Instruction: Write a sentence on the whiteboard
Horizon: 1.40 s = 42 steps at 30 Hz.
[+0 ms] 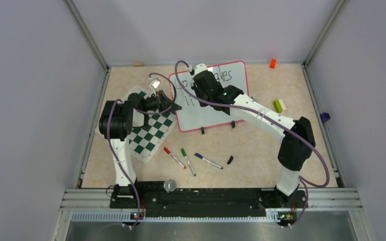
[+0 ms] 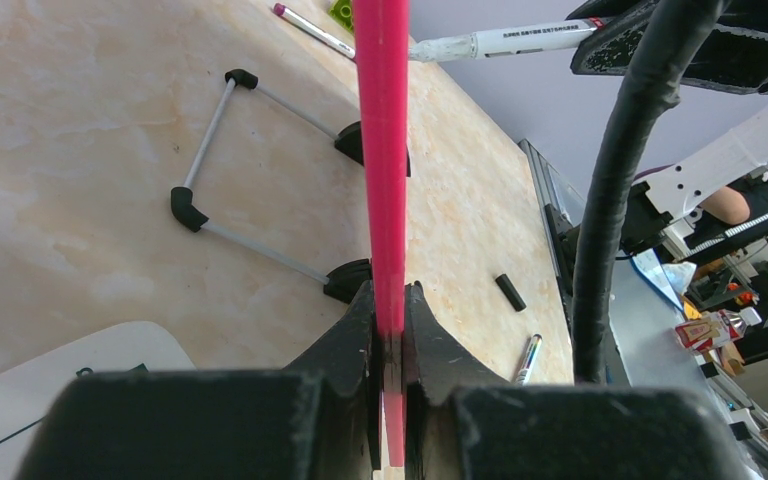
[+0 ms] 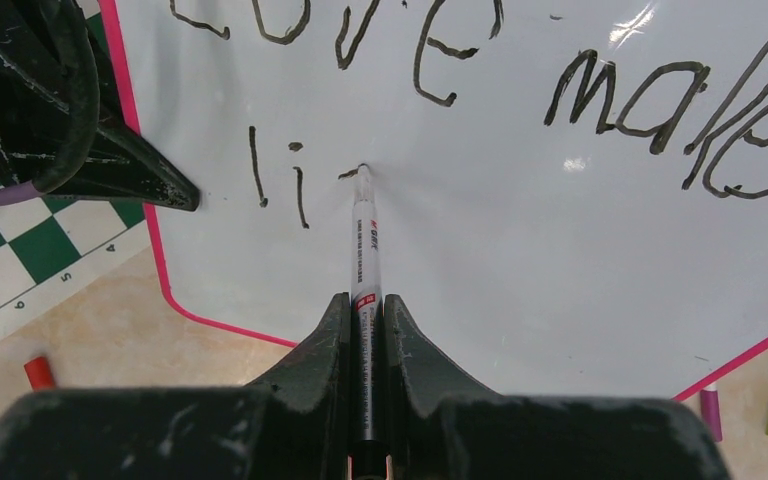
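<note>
1. Now my right arm stretches diagonally over the whiteboard [image 1: 216, 115] at the table's far middle, right gripper [image 3: 365, 305] clamped on a marker [image 3: 364, 230], tip touching the sentence [image 3: 600, 95] at its second line.
2. My left arm is folded, left gripper [image 2: 390, 305] pinching the board's red frame.

I log by colour: whiteboard [image 1: 201, 118] glossy white, pink-red frame; sentence [image 3: 625, 95] black; mat [image 1: 148, 133] green-and-white checked; counter [image 1: 261, 145] mottled beige; red-capped marker [image 1: 174, 157], green-capped marker [image 1: 188, 161], blue-capped marker [image 1: 208, 161], barrels white; orange block [image 1: 272, 63], lime block [image 1: 279, 105], purple block [image 1: 324, 117].
</note>
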Available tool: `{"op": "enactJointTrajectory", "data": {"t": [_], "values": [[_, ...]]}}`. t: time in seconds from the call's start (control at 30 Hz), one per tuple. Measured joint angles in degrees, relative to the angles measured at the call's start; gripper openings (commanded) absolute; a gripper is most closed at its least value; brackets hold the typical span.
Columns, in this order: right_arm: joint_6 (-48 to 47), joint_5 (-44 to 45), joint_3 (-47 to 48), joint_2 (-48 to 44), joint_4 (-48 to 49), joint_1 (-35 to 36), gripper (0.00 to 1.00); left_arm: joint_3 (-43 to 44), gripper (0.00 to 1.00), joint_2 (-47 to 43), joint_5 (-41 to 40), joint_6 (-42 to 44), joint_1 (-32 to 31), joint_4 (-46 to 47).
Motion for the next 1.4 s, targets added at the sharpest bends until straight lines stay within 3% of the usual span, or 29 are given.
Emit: {"op": "enactJointTrajectory", "data": {"t": [0.73,1.4], "values": [[-0.7,-1.4,1.8,-0.1,1.2,0.0,0.00,0.0,0.00,0.0,0.1,0.0,0.0,0.0],[-0.7,-0.6,-5.0,-7.3,3.5,-0.1,0.00,0.0,0.00,0.0,0.2,0.0,0.0,0.0]]}}
